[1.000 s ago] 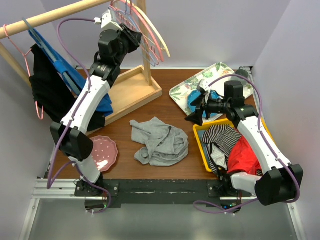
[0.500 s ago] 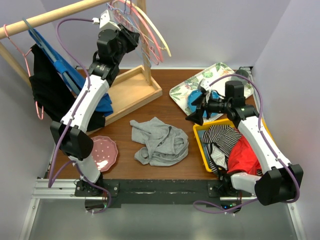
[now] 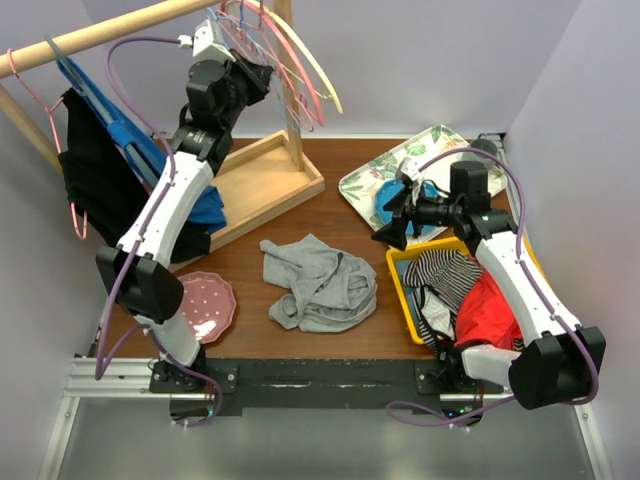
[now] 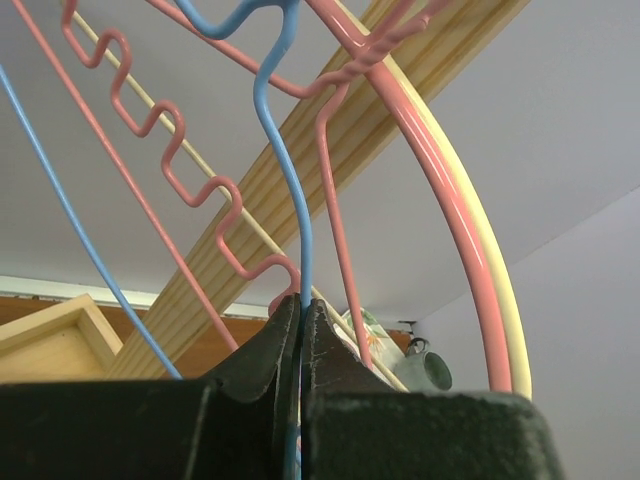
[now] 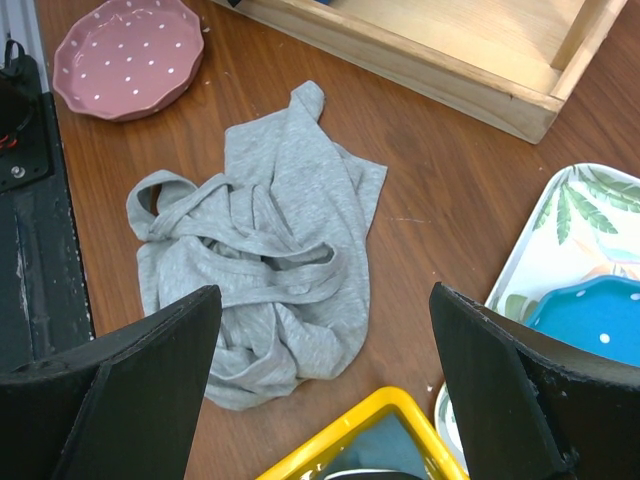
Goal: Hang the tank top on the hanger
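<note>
The left gripper (image 4: 300,310) is clamped on the hanger (image 4: 283,170), whose pale-blue wire rises from the jaws toward 12 o'clock among the pink hangers (image 4: 150,112). The tank top (image 3: 320,285) lies crumpled on the table (image 3: 350,228), with its long axis running 10-to-4 o'clock and its straps toward 7. The right gripper (image 3: 394,218) hovers at its 3 o'clock, spread wide.

No readable text, labels, brands or numbers in any view; only leaf and dot patterns on the dishes.
</note>
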### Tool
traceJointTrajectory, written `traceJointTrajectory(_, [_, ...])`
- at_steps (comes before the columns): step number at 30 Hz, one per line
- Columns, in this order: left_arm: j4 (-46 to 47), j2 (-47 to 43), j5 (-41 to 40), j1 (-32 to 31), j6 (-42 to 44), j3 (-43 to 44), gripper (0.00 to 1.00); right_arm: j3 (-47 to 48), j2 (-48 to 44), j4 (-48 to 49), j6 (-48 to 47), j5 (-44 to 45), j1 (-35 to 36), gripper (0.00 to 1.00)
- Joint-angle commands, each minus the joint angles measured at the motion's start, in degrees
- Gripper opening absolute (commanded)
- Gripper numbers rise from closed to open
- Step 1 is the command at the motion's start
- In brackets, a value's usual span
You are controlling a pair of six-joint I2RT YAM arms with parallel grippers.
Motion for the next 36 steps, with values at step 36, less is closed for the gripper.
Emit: traceJointTrajectory(36, [8.6, -47.7, 10.1, -8.1, -5.9, -45.7, 0.00, 46.0, 16.9, -27.3, -3.3, 16.0, 29.0, 0.89])
